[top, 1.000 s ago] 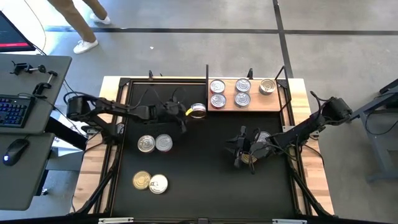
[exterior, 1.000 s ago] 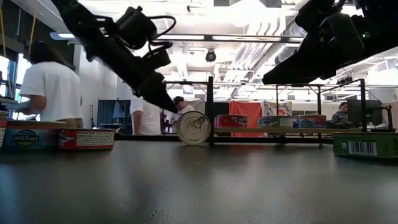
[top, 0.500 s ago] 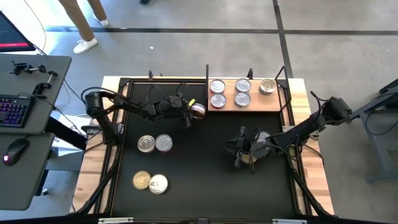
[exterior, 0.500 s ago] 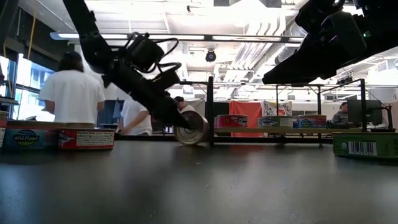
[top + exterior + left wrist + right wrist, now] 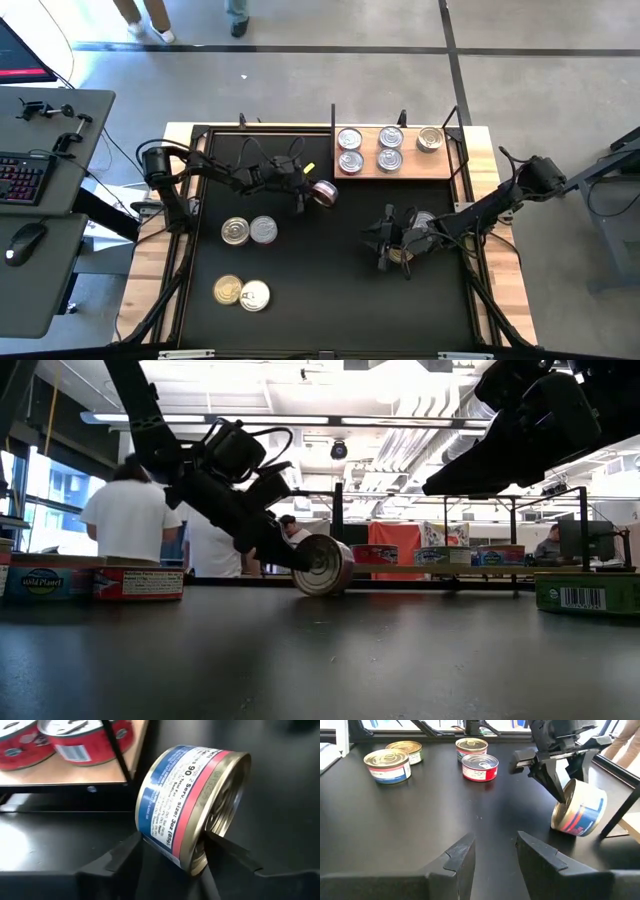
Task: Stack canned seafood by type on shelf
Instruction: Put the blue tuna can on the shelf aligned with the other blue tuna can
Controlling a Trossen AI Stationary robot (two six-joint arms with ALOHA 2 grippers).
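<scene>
A can of seafood [image 5: 325,193] with a blue and pink label stands on its rim on the black mat, just off the left end of the shelf [image 5: 440,168]. My left gripper [image 5: 311,191] is shut on this can, which also shows in the low view [image 5: 324,565] and the left wrist view [image 5: 192,805]. The shelf, a light wood board with black posts, bears several silver-lidded cans [image 5: 390,148]. My right gripper [image 5: 392,246] hovers open over the mat's right part, nothing between its fingers [image 5: 462,857]. My left gripper pinches the can across its two flat ends: one finger [image 5: 227,851] lies on the lid [image 5: 220,822], the other [image 5: 120,857] at the bottom end's rim [image 5: 145,837]. The fingers slant down from the table's left. The can is tilted, its lower rim [image 5: 560,827] on the mat.
Loose cans lie on the mat's left part: two side by side [image 5: 249,231] and two nearer the front [image 5: 241,292]. More cans [image 5: 422,222] lie under my right arm. The shelf's black post [image 5: 339,538] stands just behind the held can. The mat's middle [image 5: 330,270] is bare.
My left gripper has come down onto the can standing on its rim and taken hold. It has then drawn the can a little toward the table's near edge and right, away from the shelf's end. The can has turned about and now leans.
</scene>
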